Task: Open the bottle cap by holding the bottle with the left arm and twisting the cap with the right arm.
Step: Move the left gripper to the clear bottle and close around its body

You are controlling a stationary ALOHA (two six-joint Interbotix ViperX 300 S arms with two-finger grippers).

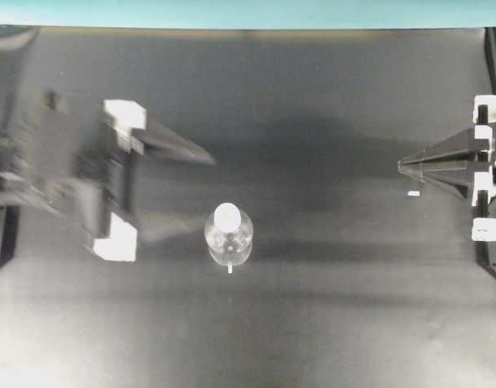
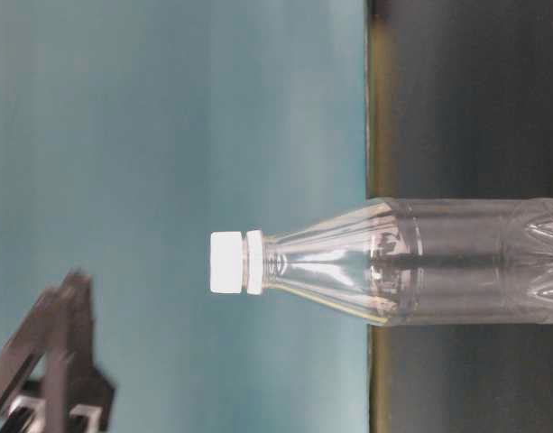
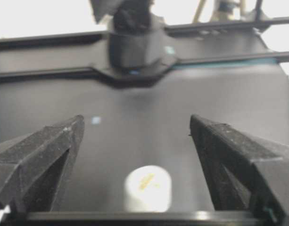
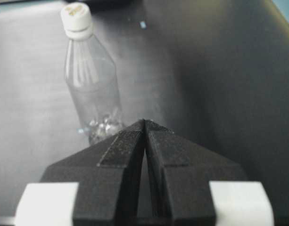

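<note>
No brand, label or readable writing shows on the small clear, colourless plastic bottle (image 1: 229,236); only a faint yellowish smudge marks the top of its small round white screw cap (image 4: 76,16). The bottle stands upright on the dark matte table (image 1: 328,323), long axis vertical, cap pointing straight up, near the middle of the table and slightly towards its front edge. It has rounded shoulders tapering to a narrow ribbed neck with a white collar ring under the cap, and looks empty, with bright glints at its base. The left arm's black gripper (image 1: 195,194) is blurred, its 2 fingers spread wide and holding nothing, just left of the bottle, apart from it. The right arm's black gripper (image 1: 403,165) sits well apart at the table's right edge, jaws pressed together on nothing.
</note>
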